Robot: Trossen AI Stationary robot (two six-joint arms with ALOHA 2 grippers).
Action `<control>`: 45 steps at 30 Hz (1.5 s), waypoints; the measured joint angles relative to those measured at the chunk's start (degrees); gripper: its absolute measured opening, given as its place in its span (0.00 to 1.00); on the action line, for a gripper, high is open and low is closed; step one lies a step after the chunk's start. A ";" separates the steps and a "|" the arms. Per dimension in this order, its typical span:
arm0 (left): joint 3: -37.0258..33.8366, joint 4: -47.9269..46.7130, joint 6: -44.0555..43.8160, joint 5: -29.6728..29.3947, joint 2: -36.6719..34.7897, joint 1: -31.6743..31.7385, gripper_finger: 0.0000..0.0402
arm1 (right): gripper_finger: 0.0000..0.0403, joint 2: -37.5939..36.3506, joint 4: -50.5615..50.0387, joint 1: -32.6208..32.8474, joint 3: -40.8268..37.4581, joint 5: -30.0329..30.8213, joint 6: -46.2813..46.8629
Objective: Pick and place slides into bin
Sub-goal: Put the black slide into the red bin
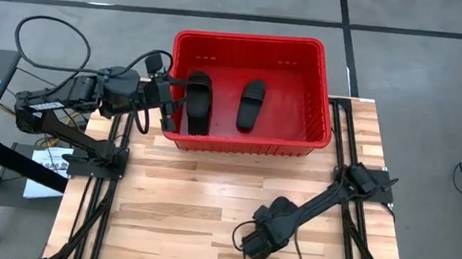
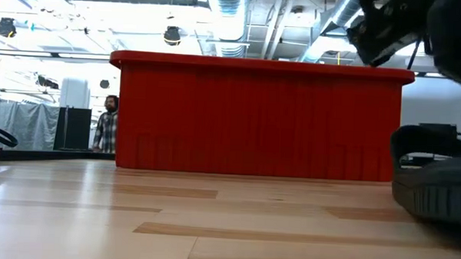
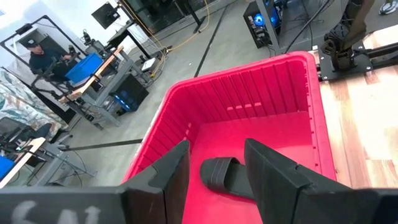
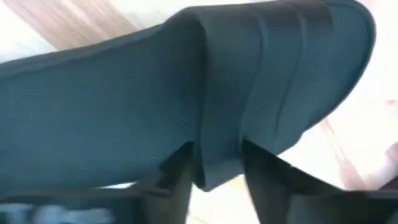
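The red bin stands at the table's far side. Two black slides lie flat on its floor, one at the left and one in the middle. My left gripper is over the bin's left wall, open and empty. In its wrist view one slide shows beyond the fingers. My right gripper is low near the table's near edge, closing on a third slide, which also shows in the low view. The arm hides this slide in the high view. My right gripper has the edge of the slide's wide strap between its two fingers. The footbed stretches off to one side. In the low view the sole is at table height; whether it rests on the wood or is just clear, I cannot tell.
The wooden table top lies bare between the bin and my right arm. Black frame rails run along both table sides. A person stands in the room behind, and another sits at a desk.
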 joint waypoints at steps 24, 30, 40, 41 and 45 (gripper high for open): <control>0.00 -0.53 -0.04 0.00 0.00 0.00 0.36 | 0.00 0.71 -15.00 -0.20 11.70 5.77 -0.46; 0.00 -0.49 -0.07 0.00 0.00 0.00 0.36 | 0.00 0.71 -15.01 -0.22 13.53 8.61 -0.82; 0.00 -0.44 -0.11 0.00 0.00 0.00 0.36 | 0.00 0.69 -14.96 -0.67 17.46 17.28 -4.45; 0.00 -0.44 -0.11 0.00 0.00 0.00 0.36 | 0.00 0.69 -14.97 -0.89 17.81 18.19 -5.12; 0.00 -0.44 -0.11 -0.01 0.00 0.00 0.36 | 0.00 0.65 -14.96 -2.15 19.13 21.57 -8.57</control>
